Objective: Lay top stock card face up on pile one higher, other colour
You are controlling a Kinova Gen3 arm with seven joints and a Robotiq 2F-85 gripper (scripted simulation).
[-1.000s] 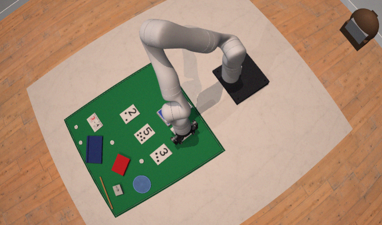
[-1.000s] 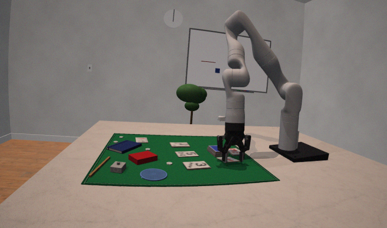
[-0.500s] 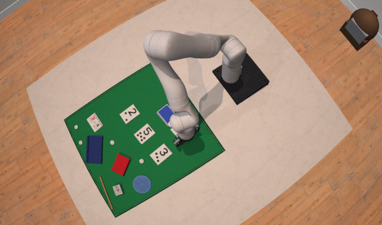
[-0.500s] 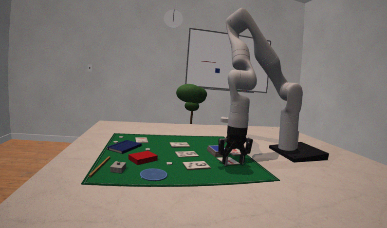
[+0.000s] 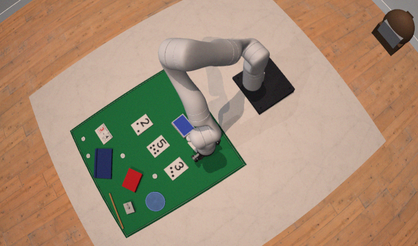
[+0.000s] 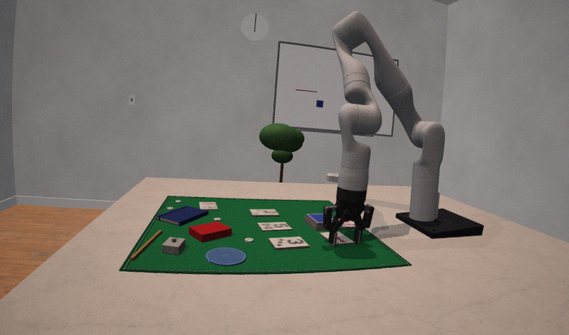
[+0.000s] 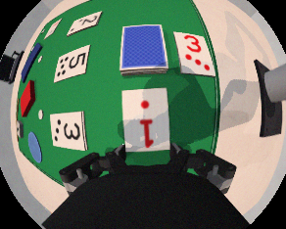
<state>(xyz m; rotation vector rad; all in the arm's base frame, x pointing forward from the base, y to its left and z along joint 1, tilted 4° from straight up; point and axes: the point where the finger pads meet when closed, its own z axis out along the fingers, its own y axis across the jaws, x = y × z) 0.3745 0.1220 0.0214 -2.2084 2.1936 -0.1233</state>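
My gripper is shut on the red 1 card by its side edges. The card is face up; its height above the mat is hard to tell, and my wrist hides most of it in the top view. The blue-backed stock lies beyond it. A red 3 card is beside the stock. The black 2, black 5 and black 3 lie face up in a row.
On the green mat lie a blue book, a red box, a blue disc, a grey block, a wooden stick, several white discs and a small card showing red 3 and black 4.
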